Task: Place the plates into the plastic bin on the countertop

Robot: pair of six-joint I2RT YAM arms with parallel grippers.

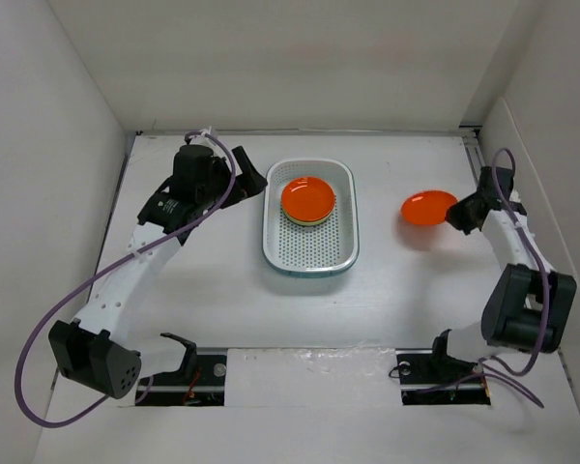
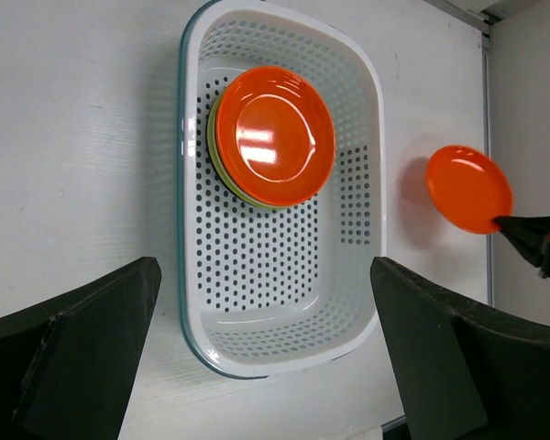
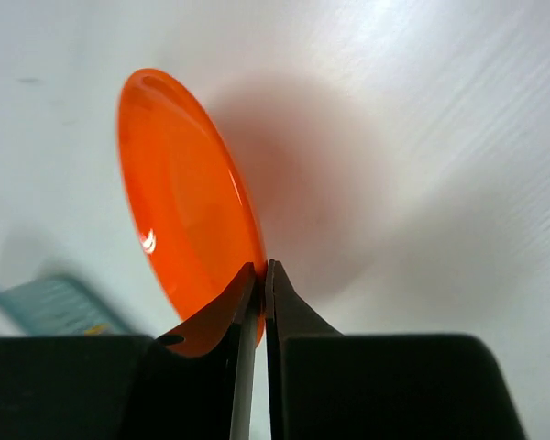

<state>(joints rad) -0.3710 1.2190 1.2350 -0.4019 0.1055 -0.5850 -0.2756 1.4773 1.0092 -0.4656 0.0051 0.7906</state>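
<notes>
Right pincer pinching orange plate rim | plate right of bin, apart | left pincer spread

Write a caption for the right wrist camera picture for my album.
Right pincer pinches the rim of a small round glossy orange plate over the plain white countertop.

My workspace is boxed in white: left wall at frame left, back wall across top, right wall. White countertop fills centre. Glossy taped strip along bottom edge. Soft, even light.
</notes>
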